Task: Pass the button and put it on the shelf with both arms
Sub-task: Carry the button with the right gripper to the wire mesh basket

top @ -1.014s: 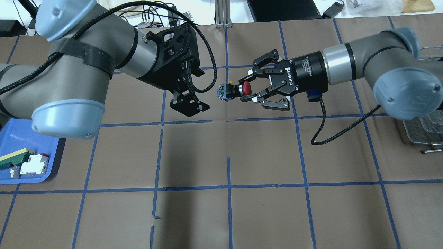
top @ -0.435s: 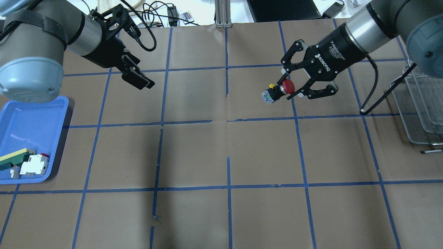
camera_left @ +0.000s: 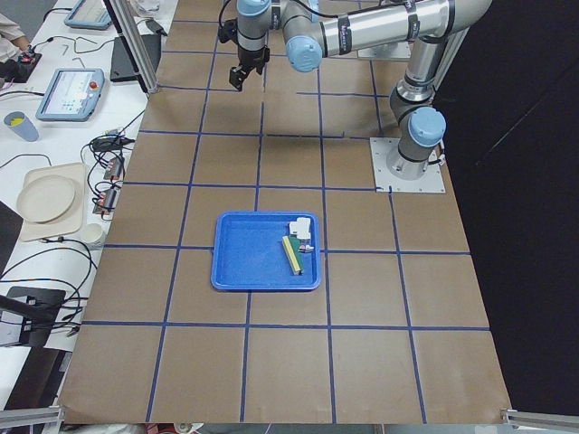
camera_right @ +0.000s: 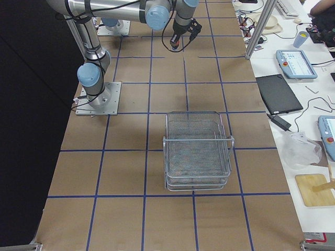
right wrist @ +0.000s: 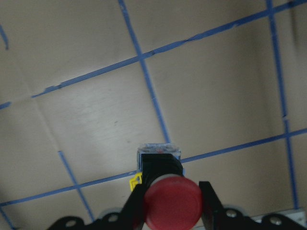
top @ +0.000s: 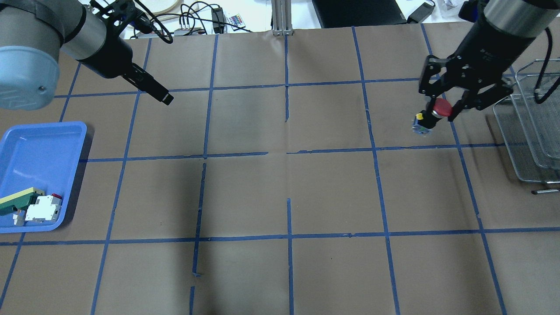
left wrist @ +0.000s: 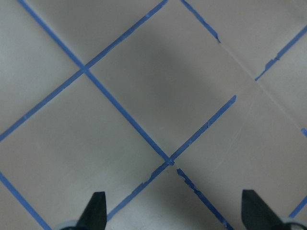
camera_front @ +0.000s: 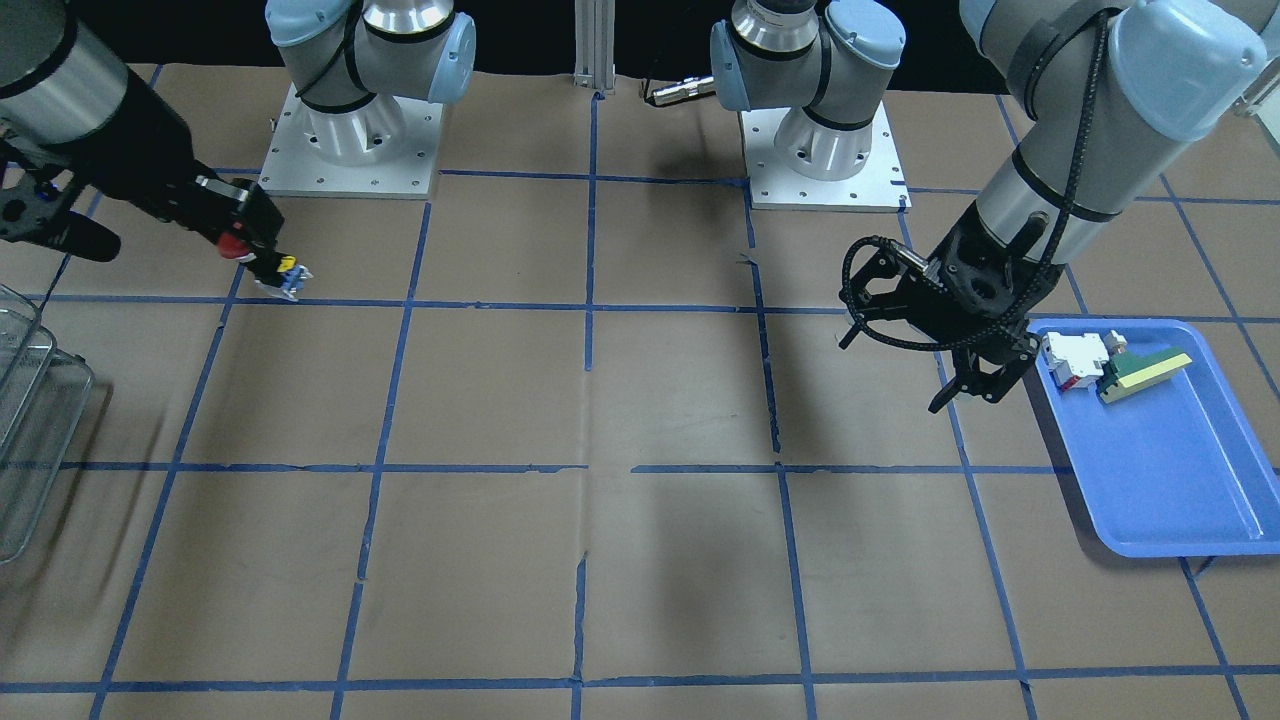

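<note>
**A:** Whereabouts of the button (top: pixel 432 115)?

**B:** Pinched in the right gripper (top: pixel 441 109), with both black fingers pressed against the red domed cap from opposite sides. Black body and blue end block jutting out past the fingertips, tilted downward and pointing away from the shelf (top: pixel 531 131). Held in the air over the brown table (top: pixel 288 197). Near the shelf but not touching, on the shelf's side that faces the middle of the table.

**A:** And the shelf?

**B:** Silvery wire mesh in stacked tiers with rounded corners, standing on the table. Much larger than the button.

**A:** State of the left gripper (left wrist: pixel 173 195)?

**B:** Spread wide. Seen from the wrist camera, two dark fingertips far apart, with only brown paper and crossing blue tape lines between them. Well apart from the shelf, over the half of the table farthest from it.

**A:** Anything more on the table?

**B:** A blue tray (top: pixel 39 144), flat and shallow, at the table end opposite the shelf. Inside, a white-and-red blocky part (top: pixel 42 208) and a green-and-yellow wedge (top: pixel 17 199), lying just beside each other.
</note>
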{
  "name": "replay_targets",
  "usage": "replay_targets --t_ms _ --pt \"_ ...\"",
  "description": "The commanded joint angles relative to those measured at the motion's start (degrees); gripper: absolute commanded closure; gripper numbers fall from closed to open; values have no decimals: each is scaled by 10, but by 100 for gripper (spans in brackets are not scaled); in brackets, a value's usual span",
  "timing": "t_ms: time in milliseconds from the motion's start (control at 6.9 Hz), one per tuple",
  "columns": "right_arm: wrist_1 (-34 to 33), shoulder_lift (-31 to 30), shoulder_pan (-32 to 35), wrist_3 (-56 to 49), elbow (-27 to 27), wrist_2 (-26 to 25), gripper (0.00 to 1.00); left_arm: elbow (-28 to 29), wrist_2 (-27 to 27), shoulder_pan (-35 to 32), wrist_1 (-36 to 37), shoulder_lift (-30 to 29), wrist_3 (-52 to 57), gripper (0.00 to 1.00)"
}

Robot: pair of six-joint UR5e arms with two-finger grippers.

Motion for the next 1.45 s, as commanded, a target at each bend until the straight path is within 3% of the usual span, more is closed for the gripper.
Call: replay_targets --t_ms 0,145,435,1014,1159,1304 --pt "-22 2 -119 -231 -17 -76 93 12 11 1 -45 12 -95 0" --pt "-59 10 -159 -319 -20 -92 93 9 36 1 -47 13 -125 0" --pt "-146 56 -170 -352 -21 -161 93 12 37 -1 -49 16 -229 0" --pt "-219 120 -207 -411 -22 -154 92 14 42 -1 -72 16 -331 0" --pt "-234 135 -208 -411 -21 -154 90 20 88 -4 -77 19 -334 0" --pt "-236 143 -211 -411 -22 -154 86 23 85 -4 -81 19 -336 0"
